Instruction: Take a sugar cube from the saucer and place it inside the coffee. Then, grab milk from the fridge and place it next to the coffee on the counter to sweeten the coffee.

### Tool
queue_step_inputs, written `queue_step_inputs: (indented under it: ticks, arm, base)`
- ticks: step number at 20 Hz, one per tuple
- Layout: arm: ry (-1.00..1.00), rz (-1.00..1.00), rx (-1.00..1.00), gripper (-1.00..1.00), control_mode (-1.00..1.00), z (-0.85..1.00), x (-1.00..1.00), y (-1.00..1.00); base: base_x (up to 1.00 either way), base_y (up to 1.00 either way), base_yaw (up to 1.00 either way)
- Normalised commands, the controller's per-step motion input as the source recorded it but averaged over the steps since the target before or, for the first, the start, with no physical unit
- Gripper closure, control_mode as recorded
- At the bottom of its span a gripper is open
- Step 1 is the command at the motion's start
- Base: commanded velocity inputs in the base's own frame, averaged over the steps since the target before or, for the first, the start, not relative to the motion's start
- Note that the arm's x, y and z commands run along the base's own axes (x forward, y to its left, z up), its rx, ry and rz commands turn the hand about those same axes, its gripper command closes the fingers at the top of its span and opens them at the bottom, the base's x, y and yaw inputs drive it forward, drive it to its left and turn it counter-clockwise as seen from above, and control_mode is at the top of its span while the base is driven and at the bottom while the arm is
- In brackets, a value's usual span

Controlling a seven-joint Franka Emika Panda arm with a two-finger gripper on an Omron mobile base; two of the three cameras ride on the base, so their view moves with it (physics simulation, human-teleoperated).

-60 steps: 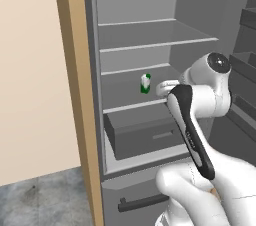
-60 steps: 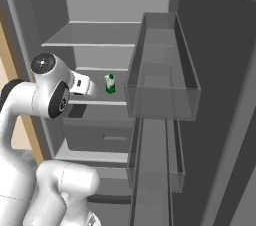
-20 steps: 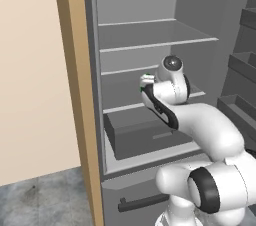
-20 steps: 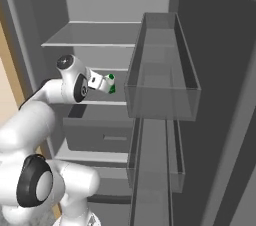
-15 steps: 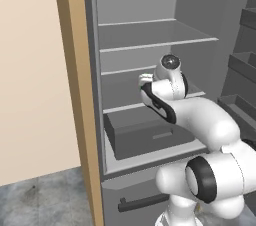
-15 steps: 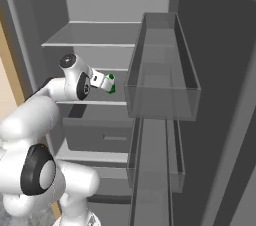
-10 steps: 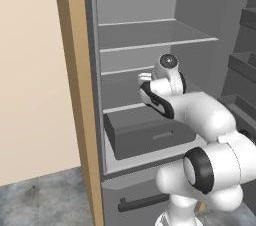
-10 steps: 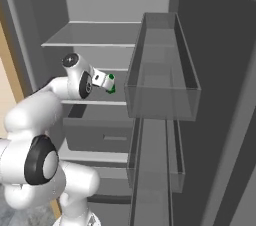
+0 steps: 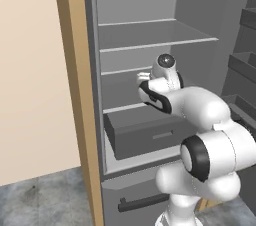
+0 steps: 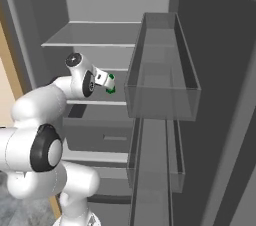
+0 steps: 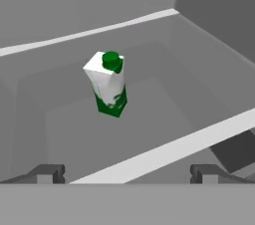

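The fridge (image 9: 150, 45) stands open, and my arm reaches onto its middle shelf. The milk (image 11: 109, 84), a small carton that is white above and green below with a green cap, stands on that shelf. In the hand view my gripper (image 11: 127, 174) is open, its two fingertips (image 11: 50, 173) wide apart. The carton is a short way ahead of them and untouched. From the right base view the milk (image 10: 110, 85) peeks out just beyond the gripper (image 10: 106, 80). The sugar cube, saucer, coffee and counter are out of view.
A grey drawer (image 9: 150, 132) sits under the shelf, above a lower front with a dark bar handle (image 9: 145, 202). The open door's clear bins (image 10: 160, 70) stand close on the right of the arm. A light wooden panel (image 9: 70, 70) flanks the fridge on the left.
The hand has pushed deeper into the fridge and closer to the milk, and the arm has stretched out after it. The jaws have stayed open. The carton has not moved.
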Motion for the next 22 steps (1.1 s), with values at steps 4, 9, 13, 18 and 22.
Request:
queue_step_inputs:
  ticks: [4, 9, 13, 18, 22]
  arm:
    - [-0.01, 0.0, 0.0, -1.0, -1.0, -0.06, 0.21, 0.0]
    - [-0.02, 0.0, 0.0, -1.0, -1.0, -0.01, 0.21, 0.0]
    - [-0.03, 0.0, 0.0, -1.0, -1.0, -0.01, 0.22, 0.0]
    - [-0.03, 0.0, 0.0, -1.0, -1.0, -0.02, 0.19, 0.0]
    - [-0.02, 0.0, 0.0, -1.0, -1.0, -0.04, 0.16, 0.0]
  base:
    - [0.0, 0.0, 0.0]
    - [0.0, 0.0, 0.0]
    - [0.0, 0.0, 0.0]
    - [0.0, 0.0, 0.0]
    - [0.0, 0.0, 0.0]
